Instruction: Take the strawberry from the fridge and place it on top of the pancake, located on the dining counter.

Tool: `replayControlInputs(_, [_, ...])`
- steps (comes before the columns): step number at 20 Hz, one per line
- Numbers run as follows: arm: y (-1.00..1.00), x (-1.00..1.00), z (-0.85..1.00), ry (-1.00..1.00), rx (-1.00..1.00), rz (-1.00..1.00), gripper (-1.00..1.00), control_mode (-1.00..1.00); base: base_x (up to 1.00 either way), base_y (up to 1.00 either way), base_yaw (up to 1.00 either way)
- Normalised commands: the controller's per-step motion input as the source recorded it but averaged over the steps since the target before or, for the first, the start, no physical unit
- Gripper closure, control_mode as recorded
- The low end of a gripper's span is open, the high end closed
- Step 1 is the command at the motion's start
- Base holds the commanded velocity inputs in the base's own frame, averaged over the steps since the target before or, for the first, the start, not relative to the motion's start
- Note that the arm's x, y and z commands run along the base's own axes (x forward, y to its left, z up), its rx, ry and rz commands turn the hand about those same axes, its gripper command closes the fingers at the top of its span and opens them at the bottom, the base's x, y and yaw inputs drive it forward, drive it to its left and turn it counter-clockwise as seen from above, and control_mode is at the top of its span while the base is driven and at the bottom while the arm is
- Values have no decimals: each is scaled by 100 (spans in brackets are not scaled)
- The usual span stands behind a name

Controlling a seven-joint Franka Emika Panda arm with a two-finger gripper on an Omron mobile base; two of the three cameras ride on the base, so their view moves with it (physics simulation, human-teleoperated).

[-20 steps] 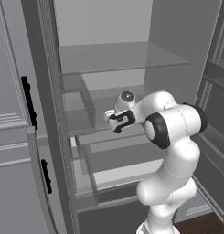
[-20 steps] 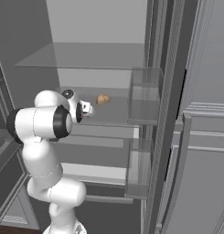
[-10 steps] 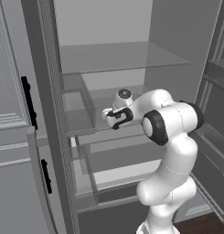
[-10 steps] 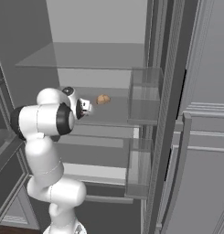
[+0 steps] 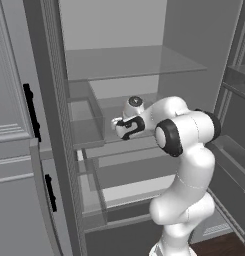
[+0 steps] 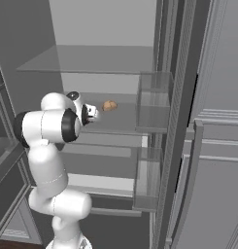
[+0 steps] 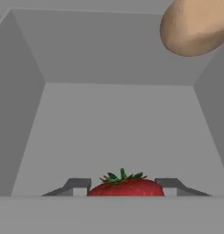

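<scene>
The strawberry [image 7: 126, 188], red with a green leafy cap, sits low in the hand view on a grey glass shelf. My gripper [image 7: 125, 185] is shut on it, one dark fingertip against each side. In the base views my gripper [image 5: 115, 124] [image 6: 94, 113] reaches into the open fridge [image 5: 194, 55] at the middle shelf; my hand hides the berry there. The pancake and the dining counter are out of view.
A tan rounded lump [image 6: 110, 105] [image 7: 195, 25] lies on the same shelf, a little beyond and right of the berry. Clear door bins [image 6: 153, 102] [image 5: 86, 117] flank the shelves. A panelled cabinet with black handles [image 5: 29, 110] stands left of the fridge.
The jaws have come in from wide open onto the strawberry. The arm has edged slightly deeper over the shelf.
</scene>
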Motion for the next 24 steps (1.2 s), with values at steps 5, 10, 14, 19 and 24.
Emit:
replayControlInputs(5, [0, 0, -7, 0, 0, 0, 100, -100, 0, 0, 0])
replayControlInputs(10, [0, -35, 11, 2, 2, 0, 100, -100, 0, 0, 0])
replayControlInputs(14, [-10, -100, 33, 0, 4, 0, 100, -100, 0, 0, 0])
replayControlInputs(19, [-34, -100, 64, 0, 3, 0, 100, -100, 0, 0, 0])
replayControlInputs(24, [-53, -100, 73, 5, 1, 0, 100, -100, 0, 0, 0])
